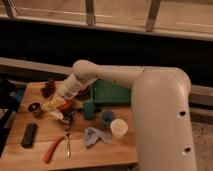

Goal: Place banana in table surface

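My gripper (56, 101) is at the end of the white arm, well above the left part of the table surface (30, 156), at the left edge of a red bowl (69, 104). A pale yellow piece that looks like the banana (50, 106) is right at the gripper's tip, well above the wood. I cannot tell whether it is held. A small pale item (56, 115) lies just below it.
A green tray (116, 93) lies behind the bowl. A teal cup (89, 110), a small blue cup (107, 117), a white cup (119, 129) and a crumpled blue cloth (95, 136) stand to the right. An orange-red stick (52, 149), a black remote (29, 135) and a dark can (35, 108) are on the left.
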You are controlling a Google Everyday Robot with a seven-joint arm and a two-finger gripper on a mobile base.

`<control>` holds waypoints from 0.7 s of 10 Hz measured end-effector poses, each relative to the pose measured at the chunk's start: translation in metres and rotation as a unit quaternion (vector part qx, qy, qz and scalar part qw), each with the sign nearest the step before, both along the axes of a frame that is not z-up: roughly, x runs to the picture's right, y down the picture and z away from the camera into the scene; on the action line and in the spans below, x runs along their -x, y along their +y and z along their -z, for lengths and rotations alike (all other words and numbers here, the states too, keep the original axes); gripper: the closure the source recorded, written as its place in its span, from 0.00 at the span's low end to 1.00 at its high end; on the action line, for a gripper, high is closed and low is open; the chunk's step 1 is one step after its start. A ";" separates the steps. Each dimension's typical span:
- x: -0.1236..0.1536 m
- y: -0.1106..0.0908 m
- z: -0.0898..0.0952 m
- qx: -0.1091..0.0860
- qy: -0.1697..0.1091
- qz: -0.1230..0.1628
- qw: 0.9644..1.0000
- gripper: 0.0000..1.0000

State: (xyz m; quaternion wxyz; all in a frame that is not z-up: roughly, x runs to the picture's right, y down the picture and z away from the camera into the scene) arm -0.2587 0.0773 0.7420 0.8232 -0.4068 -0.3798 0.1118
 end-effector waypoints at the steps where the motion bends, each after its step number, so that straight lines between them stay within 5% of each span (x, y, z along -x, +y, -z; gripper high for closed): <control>1: 0.004 0.014 -0.009 0.014 -0.003 0.013 1.000 1.00; 3: 0.010 0.029 -0.028 0.039 -0.005 0.025 0.999 0.93; 7: 0.033 0.039 -0.054 0.085 -0.021 0.031 0.996 0.53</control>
